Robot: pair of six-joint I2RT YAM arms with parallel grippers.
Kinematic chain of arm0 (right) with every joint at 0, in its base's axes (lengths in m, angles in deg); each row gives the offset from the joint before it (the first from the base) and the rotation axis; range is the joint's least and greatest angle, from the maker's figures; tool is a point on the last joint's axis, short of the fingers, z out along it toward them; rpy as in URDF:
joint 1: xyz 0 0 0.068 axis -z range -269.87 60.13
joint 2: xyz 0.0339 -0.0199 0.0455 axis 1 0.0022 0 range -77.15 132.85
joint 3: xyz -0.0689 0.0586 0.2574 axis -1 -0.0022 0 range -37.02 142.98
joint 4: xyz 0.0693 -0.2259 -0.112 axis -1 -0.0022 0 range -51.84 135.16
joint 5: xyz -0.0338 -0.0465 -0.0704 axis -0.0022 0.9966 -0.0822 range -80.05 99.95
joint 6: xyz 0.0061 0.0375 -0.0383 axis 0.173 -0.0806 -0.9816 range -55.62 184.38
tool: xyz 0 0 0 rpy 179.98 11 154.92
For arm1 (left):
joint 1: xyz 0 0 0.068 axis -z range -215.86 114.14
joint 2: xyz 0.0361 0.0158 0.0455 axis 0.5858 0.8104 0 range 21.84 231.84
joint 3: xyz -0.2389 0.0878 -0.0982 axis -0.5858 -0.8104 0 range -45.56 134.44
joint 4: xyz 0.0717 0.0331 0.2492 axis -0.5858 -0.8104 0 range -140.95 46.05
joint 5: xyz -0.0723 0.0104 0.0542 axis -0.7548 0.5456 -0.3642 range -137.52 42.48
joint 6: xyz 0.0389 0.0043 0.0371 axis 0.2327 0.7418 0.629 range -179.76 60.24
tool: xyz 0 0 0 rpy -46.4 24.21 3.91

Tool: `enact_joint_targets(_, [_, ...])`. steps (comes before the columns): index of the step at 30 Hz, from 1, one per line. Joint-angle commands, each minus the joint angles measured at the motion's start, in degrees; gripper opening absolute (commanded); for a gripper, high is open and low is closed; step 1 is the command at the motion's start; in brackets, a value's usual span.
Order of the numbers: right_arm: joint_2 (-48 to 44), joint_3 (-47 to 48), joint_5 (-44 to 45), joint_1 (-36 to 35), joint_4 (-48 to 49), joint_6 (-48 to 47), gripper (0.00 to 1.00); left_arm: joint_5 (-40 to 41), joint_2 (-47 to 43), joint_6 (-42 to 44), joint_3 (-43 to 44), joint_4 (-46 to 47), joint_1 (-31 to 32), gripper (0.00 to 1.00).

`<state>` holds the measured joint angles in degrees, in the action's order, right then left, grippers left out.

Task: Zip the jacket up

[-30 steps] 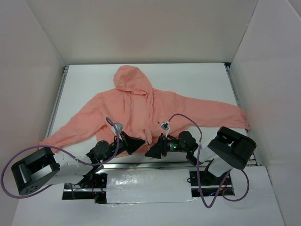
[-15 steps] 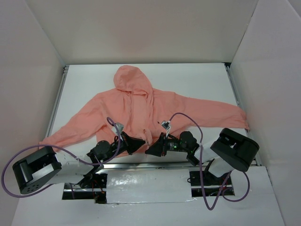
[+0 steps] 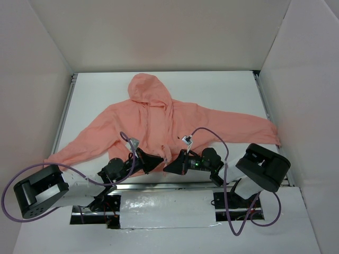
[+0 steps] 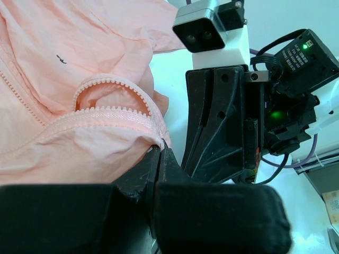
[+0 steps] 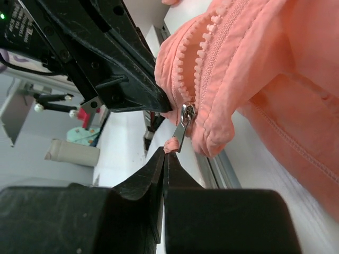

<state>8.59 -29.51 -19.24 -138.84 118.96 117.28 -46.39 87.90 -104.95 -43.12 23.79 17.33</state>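
Note:
The salmon-pink jacket lies flat on the white table, hood at the far end, sleeves spread wide. Both grippers meet at its near hem by the zipper. My left gripper is shut on the hem's corner at the bottom of the zipper teeth. My right gripper is shut, its very tips pinching the pink tab on the end of the metal zipper pull. The slider sits at the bottom of the zipper, with the teeth above it apart. In the top view the left gripper and right gripper nearly touch.
White walls enclose the table on three sides. A metal rail runs along the near edge just under the hem. Purple cables loop over both arms. The right sleeve's cuff reaches the table's right edge.
My right gripper has closed from open onto the zipper pull's tab and edged slightly right and up. The left gripper has held still on the hem.

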Motion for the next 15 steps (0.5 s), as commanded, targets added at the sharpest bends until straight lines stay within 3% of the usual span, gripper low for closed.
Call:
enact_joint_targets(1, [0.1,1.5,1.9,-0.8,10.4,3.4,0.0,-0.6,-1.5,1.2,-6.7,4.1,0.3,0.0])
enact_joint_targets(7, [-5.4,4.3,3.3,-1.0,-1.5,10.1,0.0,-0.4,-2.2,1.5,-7.1,3.7,0.3,0.0])
enact_joint_targets(15, [-16.9,9.5,8.3,-1.2,-28.0,16.8,0.0,-0.7,-2.0,1.9,-7.2,3.8,0.2,0.0])
